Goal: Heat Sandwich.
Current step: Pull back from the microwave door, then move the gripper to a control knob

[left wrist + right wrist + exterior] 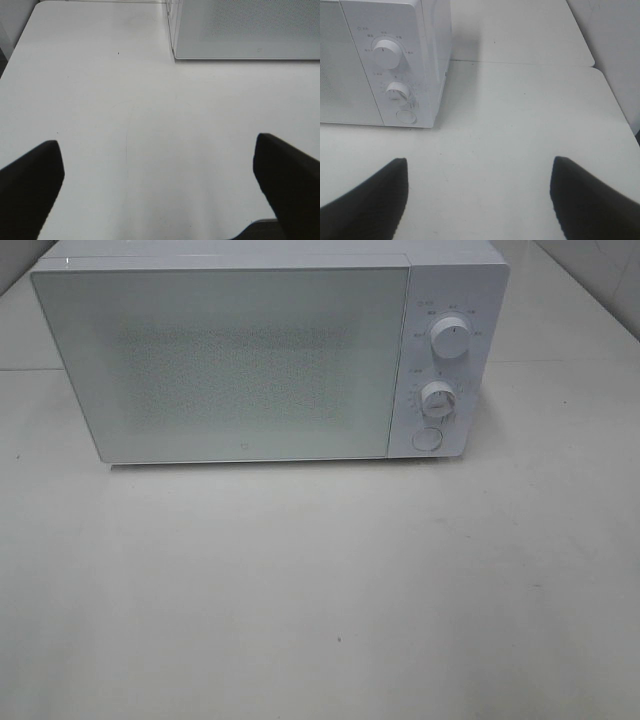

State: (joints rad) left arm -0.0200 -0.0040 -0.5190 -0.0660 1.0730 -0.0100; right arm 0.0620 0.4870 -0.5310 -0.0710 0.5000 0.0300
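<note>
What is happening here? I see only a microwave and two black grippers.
Nothing is being handled at this moment. A white microwave stands on the table with its door shut. The left gripper and the right gripper are both open and empty, over bare table in front of the microwave, one toward each side. No sandwich shows in any view, so where it is cannot be told.

The microwave (220, 360) stands on the table (320, 590), toward its far edge. On the microwave's right end, an upper knob (451, 340) sits above a lower knob (437, 400), with a button (427, 439) below both.
</note>
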